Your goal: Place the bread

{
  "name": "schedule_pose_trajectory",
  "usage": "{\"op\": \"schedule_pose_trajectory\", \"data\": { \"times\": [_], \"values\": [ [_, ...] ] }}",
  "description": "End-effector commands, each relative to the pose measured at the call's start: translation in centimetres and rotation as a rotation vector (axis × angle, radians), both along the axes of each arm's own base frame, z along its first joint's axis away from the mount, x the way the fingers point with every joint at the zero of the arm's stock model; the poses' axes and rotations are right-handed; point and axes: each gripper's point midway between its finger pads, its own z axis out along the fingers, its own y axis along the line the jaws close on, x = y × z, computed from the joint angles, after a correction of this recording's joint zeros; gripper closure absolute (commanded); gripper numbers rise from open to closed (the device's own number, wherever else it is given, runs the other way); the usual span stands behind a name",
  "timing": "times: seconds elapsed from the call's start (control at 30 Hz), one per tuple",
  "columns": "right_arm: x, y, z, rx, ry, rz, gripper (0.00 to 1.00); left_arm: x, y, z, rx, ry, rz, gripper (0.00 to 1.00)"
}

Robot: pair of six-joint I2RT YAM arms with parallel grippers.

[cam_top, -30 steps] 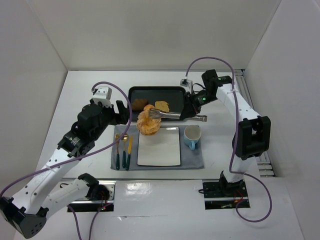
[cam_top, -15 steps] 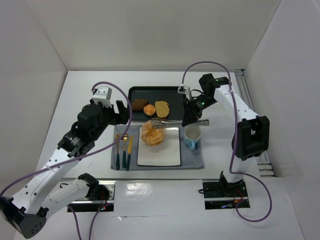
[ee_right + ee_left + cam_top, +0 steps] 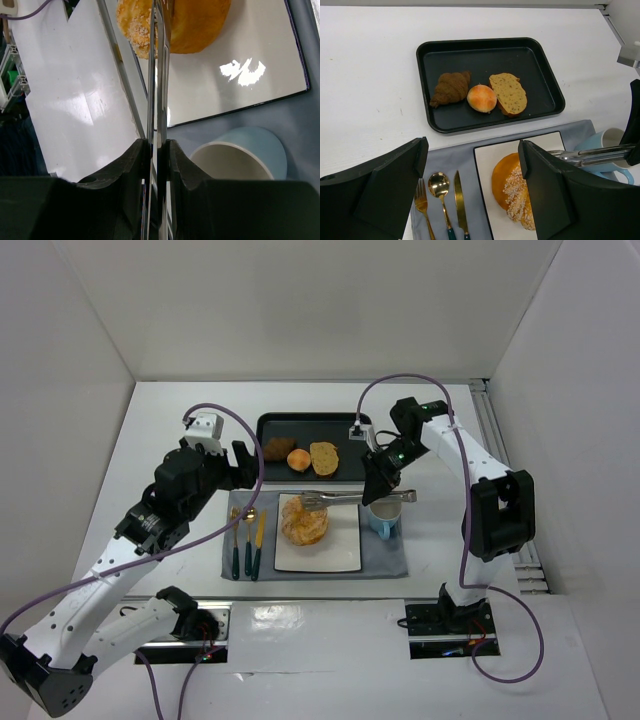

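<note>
The bread point(image 3: 304, 523), a round golden-orange loaf with a pale crusted top, is on the left part of the white plate point(image 3: 338, 545). It also shows in the left wrist view point(image 3: 512, 186) and the right wrist view point(image 3: 197, 22). My right gripper point(image 3: 380, 487) is shut on metal tongs point(image 3: 350, 498), whose tips pinch the top of the bread. The tongs run up between my right gripper's fingers point(image 3: 157, 147). My left gripper point(image 3: 472, 150) is open and empty, held above the table by the tray's left edge.
A black tray point(image 3: 350, 423) behind the plate holds a croissant point(image 3: 279, 448), a small orange bun point(image 3: 298, 459) and a bread slice point(image 3: 324, 457). A blue cup point(image 3: 384, 515) stands right of the plate. A gold fork, spoon and knife point(image 3: 246, 535) lie on the grey placemat.
My right gripper has carried the bread in the tongs from the tray's front edge toward me and down onto the plate. The left arm has not moved.
</note>
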Motion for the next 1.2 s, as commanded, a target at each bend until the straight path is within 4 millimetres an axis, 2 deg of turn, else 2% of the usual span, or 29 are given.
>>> {"op": "schedule_pose_trajectory", "data": {
  "times": [0.0, 0.1, 0.33, 0.63, 1.17],
  "values": [
    [-1.2, 0.2, 1.0, 0.023, 0.007, 0.020, 0.67, 0.0, 0.2, 2.3, -0.022, -0.080, 0.006, 0.09],
    [-1.2, 0.2, 1.3, 0.025, -0.002, 0.020, 0.59, 0.0, 0.2, 2.3, -0.022, -0.080, 0.006, 0.09],
    [-1.2, 0.2, 1.3, 0.025, -0.002, 0.020, 0.50, 0.0, 0.2, 2.3, -0.022, -0.080, 0.006, 0.09],
    [-1.0, 0.2, 1.6, 0.042, -0.026, 0.012, 0.47, 0.0, 0.2, 2.3, -0.022, -0.080, 0.006, 0.09],
    [1.9, -1.5, 2.4, 0.062, -0.109, -0.096, 0.46, 0.0, 0.2, 2.3, -0.022, -0.080, 0.006, 0.09]
  ]
}}
